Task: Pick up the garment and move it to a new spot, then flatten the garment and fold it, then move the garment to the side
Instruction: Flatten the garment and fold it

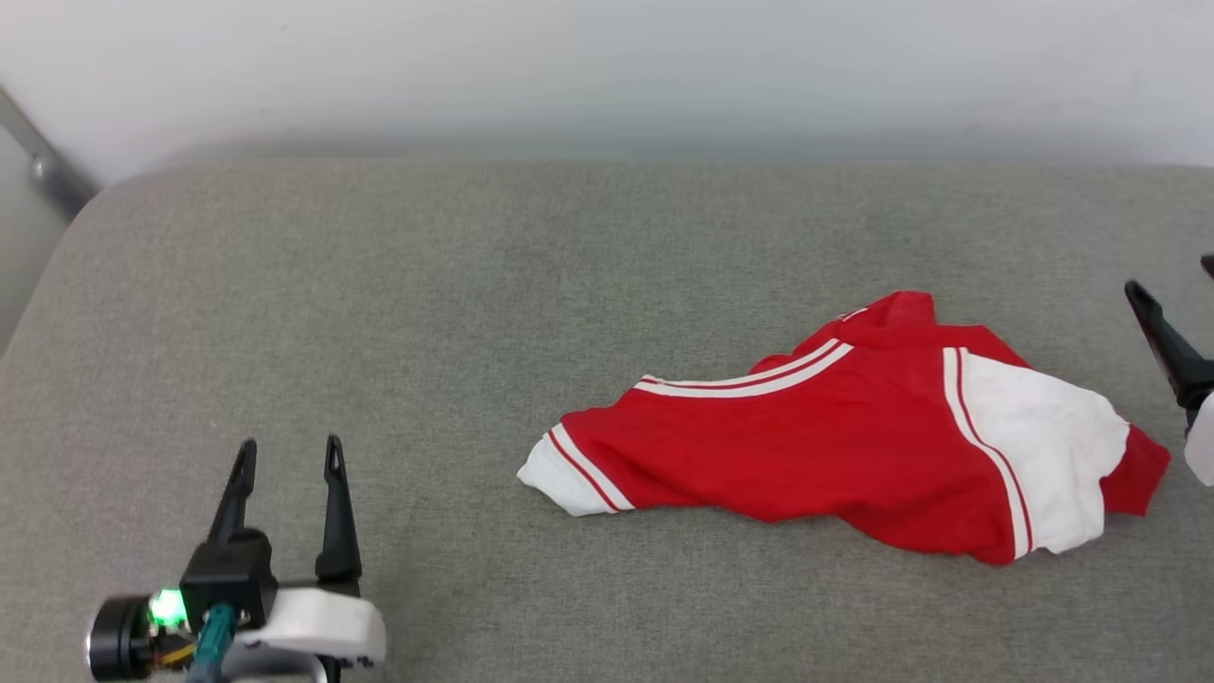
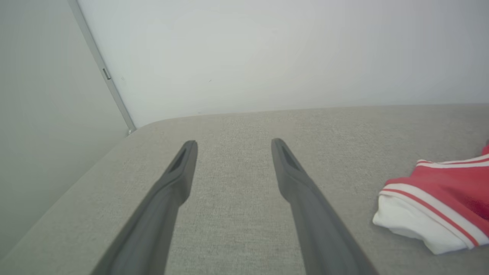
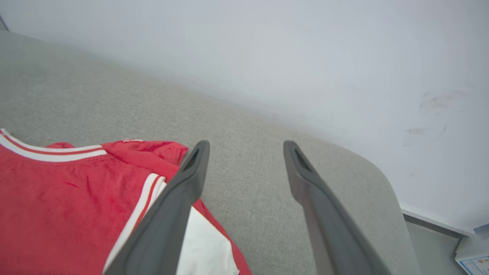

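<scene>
The garment [image 1: 816, 446], a red jersey with white sleeves and red-white striped trim, lies bunched and loosely folded on the right half of the grey padded surface [image 1: 379, 285]. Its lettering is hidden. My left gripper [image 1: 291, 446] stands open at the lower left, well apart from the cloth, with nothing between its fingers [image 2: 233, 143]; one white sleeve of the garment [image 2: 447, 191] shows at that view's right edge. My right gripper [image 1: 1171, 275] is at the far right edge, just beyond the garment's right sleeve. It is open and empty [image 3: 246, 144], with the garment [image 3: 68, 198] under and left of its left finger.
A pale wall runs along the back of the surface. A slanted metal bar [image 1: 43, 161] stands at the back left corner. The surface's rounded right end [image 3: 382, 183] drops off to a floor with a white and blue item [image 3: 473, 259]. Bare grey padding lies left of the garment.
</scene>
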### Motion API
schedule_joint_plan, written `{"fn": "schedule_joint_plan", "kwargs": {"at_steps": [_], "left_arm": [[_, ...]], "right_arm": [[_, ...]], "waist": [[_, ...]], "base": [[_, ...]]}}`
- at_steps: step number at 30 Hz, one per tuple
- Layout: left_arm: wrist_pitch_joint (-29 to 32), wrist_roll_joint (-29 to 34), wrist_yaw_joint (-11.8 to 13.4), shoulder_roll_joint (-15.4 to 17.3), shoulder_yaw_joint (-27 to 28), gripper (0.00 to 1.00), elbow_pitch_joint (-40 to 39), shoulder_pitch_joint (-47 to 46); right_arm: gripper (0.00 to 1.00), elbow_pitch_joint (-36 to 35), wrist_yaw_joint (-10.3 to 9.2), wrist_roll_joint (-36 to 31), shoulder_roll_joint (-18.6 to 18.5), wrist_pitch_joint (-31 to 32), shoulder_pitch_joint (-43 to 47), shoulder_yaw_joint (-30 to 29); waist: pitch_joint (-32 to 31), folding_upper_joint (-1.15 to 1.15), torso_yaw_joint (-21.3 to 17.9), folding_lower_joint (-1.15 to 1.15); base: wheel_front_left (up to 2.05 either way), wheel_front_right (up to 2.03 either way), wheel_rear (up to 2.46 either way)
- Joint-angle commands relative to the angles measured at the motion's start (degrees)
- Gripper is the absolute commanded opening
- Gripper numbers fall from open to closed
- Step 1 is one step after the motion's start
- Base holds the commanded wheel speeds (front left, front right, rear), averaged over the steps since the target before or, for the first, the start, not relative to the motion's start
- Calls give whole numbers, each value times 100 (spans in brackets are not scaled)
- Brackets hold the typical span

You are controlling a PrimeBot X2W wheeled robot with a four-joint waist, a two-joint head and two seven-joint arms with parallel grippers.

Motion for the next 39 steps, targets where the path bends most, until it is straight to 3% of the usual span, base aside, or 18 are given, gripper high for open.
{"fn": "schedule_joint_plan", "kwargs": {"at_steps": [1,5,10,13,18,25,26,33,39], "left_arm": [[-14,67,-104,131,-35,100,54,-232],[21,77,-407,443,-98,100,315,-789],[586,10,-913,877,-281,100,555,-1753],[1180,-103,-1139,1030,-590,100,631,-2361],[2598,-808,-1238,1382,-1504,100,671,-3214],[4716,-2573,-1242,2377,-3461,100,448,-4102],[4716,-2573,-1242,2377,-3461,100,448,-4102],[6284,-3911,-1243,3071,-5061,100,154,-4874],[6672,-4264,-1244,3289,-5906,100,255,-5219]], "right_arm": [[100,-147,-3,-304,194,-320,221,-348],[100,-669,-3,-991,721,-692,692,-1284],[100,-1681,-4,-1886,1579,-745,1542,-2398],[100,-2309,-4,-2313,2094,-620,2040,-2851],[100,-3044,-4,-2647,2699,-432,2633,-3075],[100,-3365,-4,-2711,3058,-402,3002,-3082],[100,-3365,-4,-2711,3058,-402,3002,-3082],[100,-3401,-4,-2748,3279,-496,3044,-3043],[100,-3348,-4,-2796,3402,-578,2930,-2960]], "waist": [[-121,0,-92,0],[-214,0,-169,0],[-240,0,-241,0],[-220,0,-272,0],[-136,0,-340,0],[-1,0,-464,0],[-1,0,-464,0],[291,0,-650,0],[567,0,-808,0]], "base": [[0,0,0],[0,0,0],[0,0,0],[0,0,0],[0,0,0],[0,0,0],[0,0,0],[0,0,0],[0,0,0]]}}
